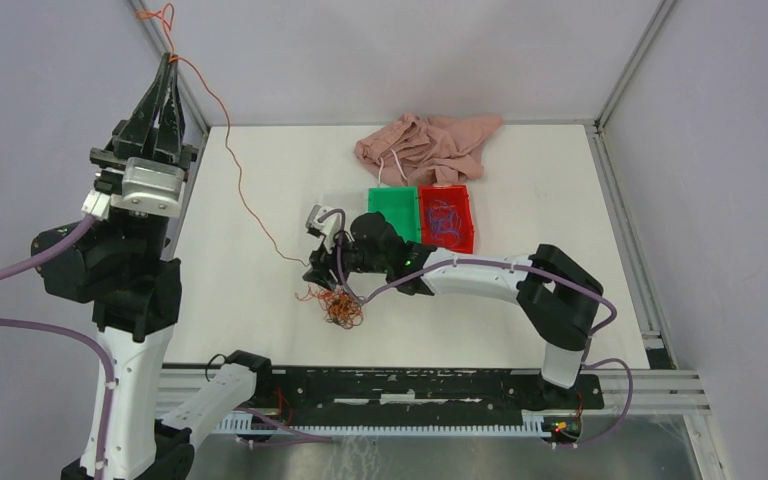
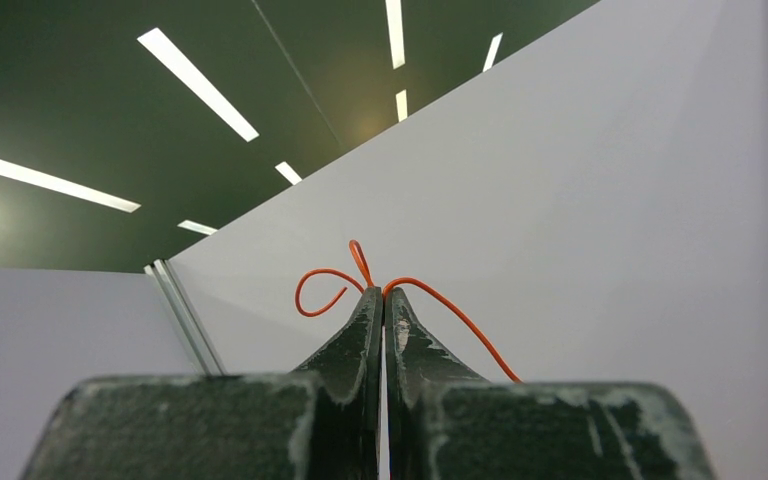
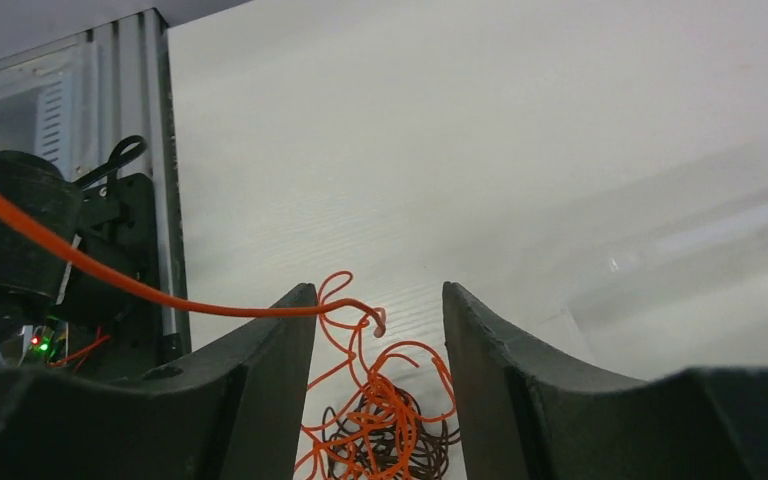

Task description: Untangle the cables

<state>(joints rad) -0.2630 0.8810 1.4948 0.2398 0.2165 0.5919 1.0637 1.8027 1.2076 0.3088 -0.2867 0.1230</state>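
White counter [image 1: 560, 200] walled in pale grey fills the overhead view, a pink cloth [image 1: 425, 145] at upper centre, green bin [image 1: 392, 215] and red bin [image 1: 447, 218] side by side below it. At upper left the left jaws, raised high, pinch shut on an orange strand [image 1: 232, 160] running down to the cables [image 1: 342, 308], a small orange-and-dark tangle at centre. Over that tangle the right jaws stand parted, clamping nothing.

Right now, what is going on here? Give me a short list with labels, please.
Left gripper: raised high, shut on orange cable
Orange cable: runs down to the tangle
Right gripper: open, low over the tangle
Red bin: holds blue-purple cables
Green bin: beside the red bin
Cloth: pink, behind the bins
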